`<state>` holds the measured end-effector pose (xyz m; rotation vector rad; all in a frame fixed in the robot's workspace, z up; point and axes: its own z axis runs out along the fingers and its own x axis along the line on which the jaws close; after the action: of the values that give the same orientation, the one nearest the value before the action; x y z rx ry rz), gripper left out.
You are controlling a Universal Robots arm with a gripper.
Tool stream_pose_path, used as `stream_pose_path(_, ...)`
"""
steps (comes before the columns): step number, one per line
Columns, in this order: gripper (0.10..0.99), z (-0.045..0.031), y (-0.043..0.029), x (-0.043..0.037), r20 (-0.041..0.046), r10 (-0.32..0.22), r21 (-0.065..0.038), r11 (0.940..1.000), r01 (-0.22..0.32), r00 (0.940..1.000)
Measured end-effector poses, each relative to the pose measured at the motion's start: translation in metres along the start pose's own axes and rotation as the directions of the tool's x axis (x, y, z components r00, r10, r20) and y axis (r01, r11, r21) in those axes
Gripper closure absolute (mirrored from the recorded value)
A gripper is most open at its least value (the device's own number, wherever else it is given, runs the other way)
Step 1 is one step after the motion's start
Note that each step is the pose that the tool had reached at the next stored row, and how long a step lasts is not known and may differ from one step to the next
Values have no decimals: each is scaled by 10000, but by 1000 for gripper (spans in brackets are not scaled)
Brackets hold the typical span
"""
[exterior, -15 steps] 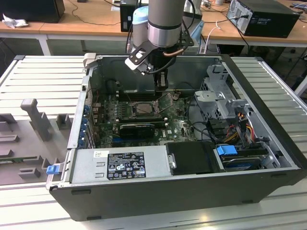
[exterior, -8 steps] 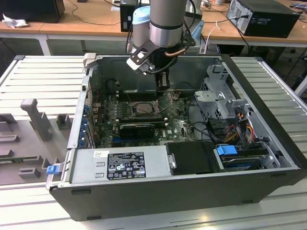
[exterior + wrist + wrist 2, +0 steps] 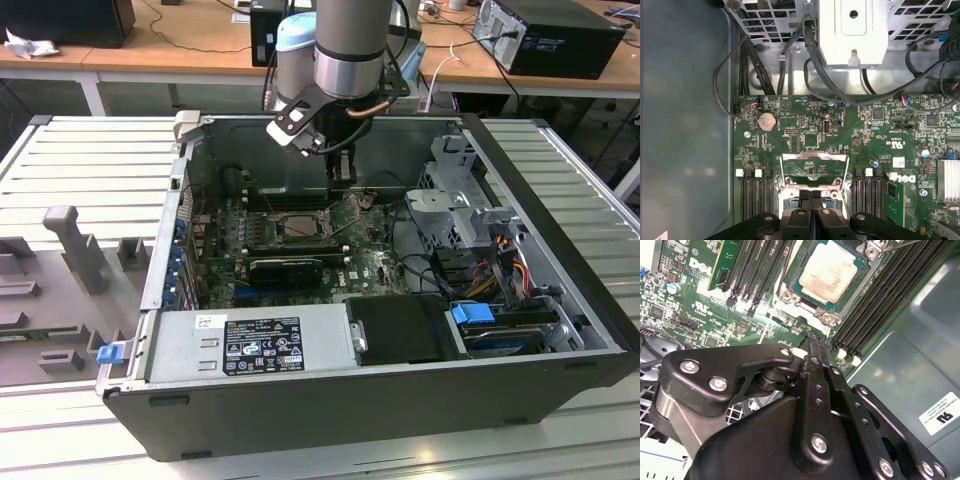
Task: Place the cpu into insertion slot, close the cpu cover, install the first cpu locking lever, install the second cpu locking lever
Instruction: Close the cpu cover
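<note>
The cpu, a dull silver-grey square, lies inside the insertion slot on the green motherboard. The cpu cover, a thin silver frame with a large window, stands swung open beyond the socket, and the board shows through its window. My gripper is shut with nothing between its black fingers. Their tips hover a few centimetres above the board at the socket's edge, near the foot of the open cover. In the exterior view, the gripper hangs inside the case just behind the insertion slot.
Long black memory slots flank the socket on both sides. A black card sits in front of it. A silver power supply, a drive cage with cables, and the case walls hem in the board.
</note>
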<state>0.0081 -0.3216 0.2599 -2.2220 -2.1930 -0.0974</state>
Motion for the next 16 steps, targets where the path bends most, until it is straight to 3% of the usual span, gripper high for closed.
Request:
stream_pose_path(13,980,3,83,4,0,1,0,10000,-1,10000)
stream_pose_path(15,980,5,122,4,-1,1,1,10000,-1,10000)
stream_pose_path(16,980,8,175,4,0,1,5,10000,-1,10000)
